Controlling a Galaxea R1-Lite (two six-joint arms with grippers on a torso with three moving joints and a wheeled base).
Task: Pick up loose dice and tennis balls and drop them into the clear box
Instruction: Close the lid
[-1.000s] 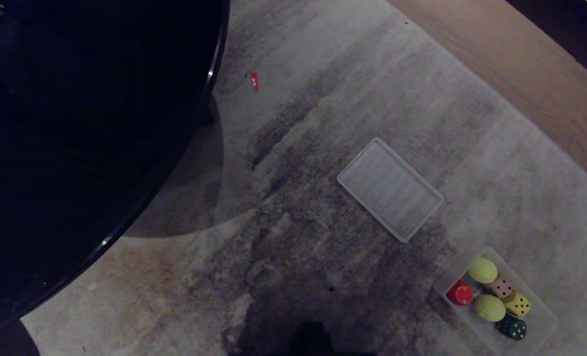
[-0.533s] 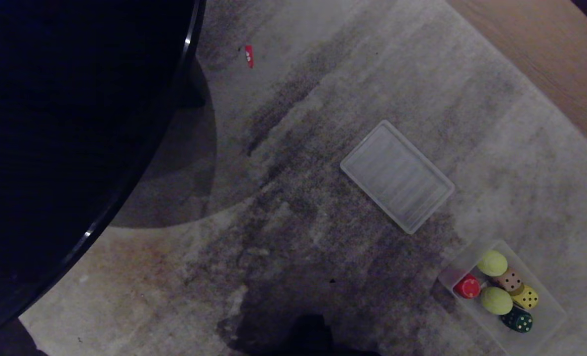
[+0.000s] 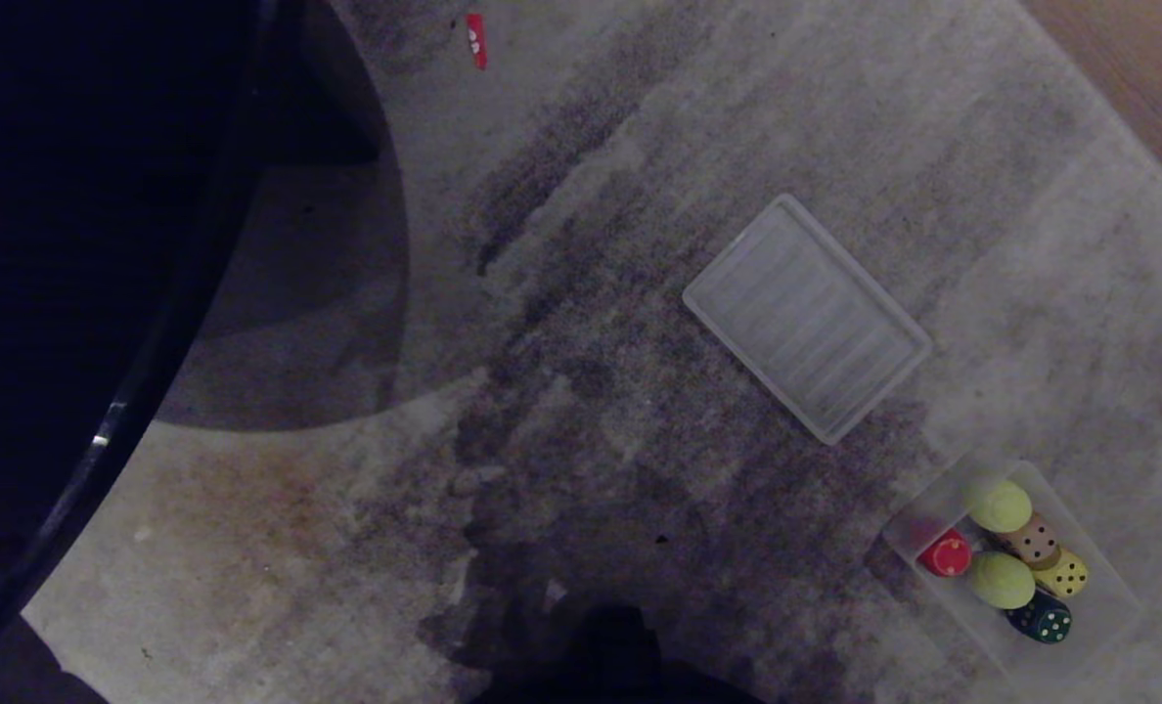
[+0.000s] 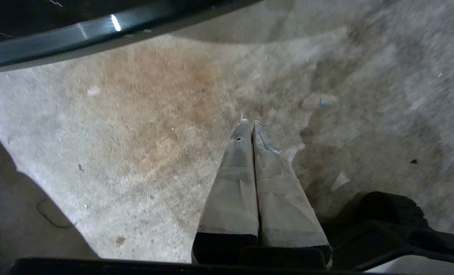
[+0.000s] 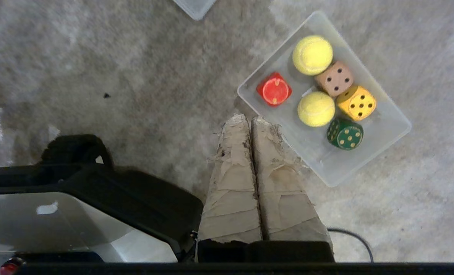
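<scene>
The clear box (image 3: 1101, 626) (image 5: 328, 168) sits on the carpet at the lower right of the head view. Inside it lie two tennis balls (image 3: 1000, 505) (image 3: 1002, 579) (image 5: 312, 55) (image 5: 315, 109) and a beige die (image 3: 1035, 539) (image 5: 334, 78), together with a yellow die (image 5: 356, 102), a dark green die (image 5: 344, 133) and a red rounded piece (image 5: 274, 89). My right gripper (image 5: 250, 118) is shut and empty, its tips just short of the box's near wall. Over bare carpet, my left gripper (image 4: 249, 123) is shut and empty. Neither arm shows in the head view.
A flat ribbed lid (image 3: 806, 318) lies on the carpet beyond the box. A black round table (image 3: 102, 244) (image 4: 97, 30) fills the left side. A small red item (image 3: 475, 27) lies far off. Wood floor (image 3: 1153, 59) borders the carpet. My base (image 5: 89, 183) and a cable (image 5: 355, 236) are close.
The whole head view has shifted: the table slid left, the lid and red item moved up the picture. The camera moved; the box, lid and contents kept their places.
</scene>
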